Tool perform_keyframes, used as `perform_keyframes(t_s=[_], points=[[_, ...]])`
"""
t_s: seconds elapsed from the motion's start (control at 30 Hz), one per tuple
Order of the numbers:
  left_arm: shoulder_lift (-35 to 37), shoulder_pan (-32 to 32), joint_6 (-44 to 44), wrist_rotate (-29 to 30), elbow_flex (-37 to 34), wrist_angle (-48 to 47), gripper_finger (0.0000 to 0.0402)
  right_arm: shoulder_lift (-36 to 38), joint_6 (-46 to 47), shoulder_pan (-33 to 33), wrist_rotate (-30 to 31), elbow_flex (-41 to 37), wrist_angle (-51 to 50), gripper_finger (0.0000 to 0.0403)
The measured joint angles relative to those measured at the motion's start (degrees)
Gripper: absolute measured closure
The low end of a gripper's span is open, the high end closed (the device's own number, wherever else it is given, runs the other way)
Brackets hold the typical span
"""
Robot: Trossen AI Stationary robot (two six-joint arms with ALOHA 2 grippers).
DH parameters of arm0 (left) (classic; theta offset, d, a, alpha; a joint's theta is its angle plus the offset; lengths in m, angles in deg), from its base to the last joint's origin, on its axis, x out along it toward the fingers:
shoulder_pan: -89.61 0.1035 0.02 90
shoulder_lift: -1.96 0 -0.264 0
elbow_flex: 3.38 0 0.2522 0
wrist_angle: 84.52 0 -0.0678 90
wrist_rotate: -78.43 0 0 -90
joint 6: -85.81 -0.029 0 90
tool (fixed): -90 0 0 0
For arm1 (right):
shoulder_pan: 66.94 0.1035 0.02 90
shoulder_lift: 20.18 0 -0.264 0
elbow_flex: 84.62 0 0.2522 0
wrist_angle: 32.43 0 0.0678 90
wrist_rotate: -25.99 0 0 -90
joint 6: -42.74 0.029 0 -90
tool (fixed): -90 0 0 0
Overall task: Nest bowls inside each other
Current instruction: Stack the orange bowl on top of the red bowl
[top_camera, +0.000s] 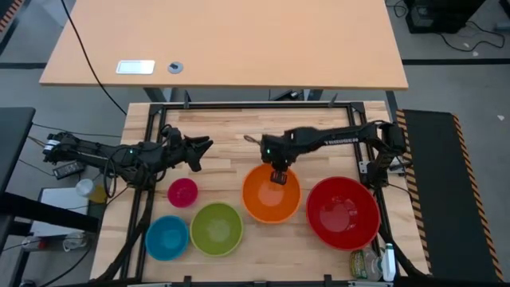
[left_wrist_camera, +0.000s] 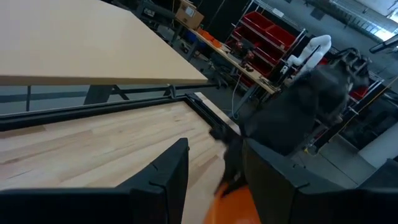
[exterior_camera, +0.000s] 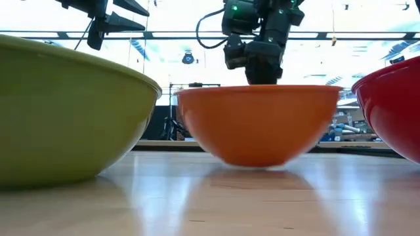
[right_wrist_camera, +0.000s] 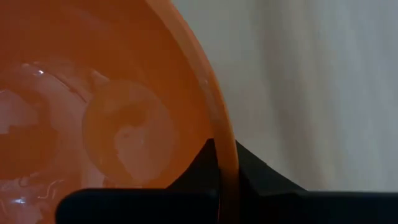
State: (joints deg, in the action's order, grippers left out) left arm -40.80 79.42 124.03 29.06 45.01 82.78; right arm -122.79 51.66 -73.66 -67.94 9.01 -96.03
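Five glossy bowls are seen on a pale wood-grain table [top_camera: 223, 171]: a red bowl [top_camera: 343, 212], an orange bowl [top_camera: 267, 199] (lifted just off it), a lime green bowl [top_camera: 216, 229], a blue bowl [top_camera: 166, 237] and a magenta-pink bowl [top_camera: 182, 192]. Both arms are black, and the right gripper [top_camera: 278, 177] is black too.

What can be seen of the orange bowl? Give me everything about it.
The orange bowl is round, glossy and looks like plastic, with a thin rim and a small flat base. It is held upright and empty just above the wooden table, between the lime green bowl and the red bowl, apart from both. The right gripper is shut on its far rim, one finger inside the wall and one outside. Nothing else touches it, and it is not yet nested.
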Motion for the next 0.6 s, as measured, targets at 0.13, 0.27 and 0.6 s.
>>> perform_keyframes(t_s=[0.13,0.27,0.6], points=[[-0.01,0.0,-0.28,0.01,0.0,-1.51,0.0244,0.0,-2.61,-2.12,-0.73,6.54,-6.7,0.0384],[-0.02,-0.01,-0.32,-0.27,0.0,-2.7,0.0215,0.0,-5.25,-2.86,-2.2,13.2,-13.29,0.0383],[-3.56,-0.15,-1.95,-7.35,0.24,-1.91,0.0153,3.24,-6.46,-0.78,-3.39,22.96,-24.98,0.0383]])
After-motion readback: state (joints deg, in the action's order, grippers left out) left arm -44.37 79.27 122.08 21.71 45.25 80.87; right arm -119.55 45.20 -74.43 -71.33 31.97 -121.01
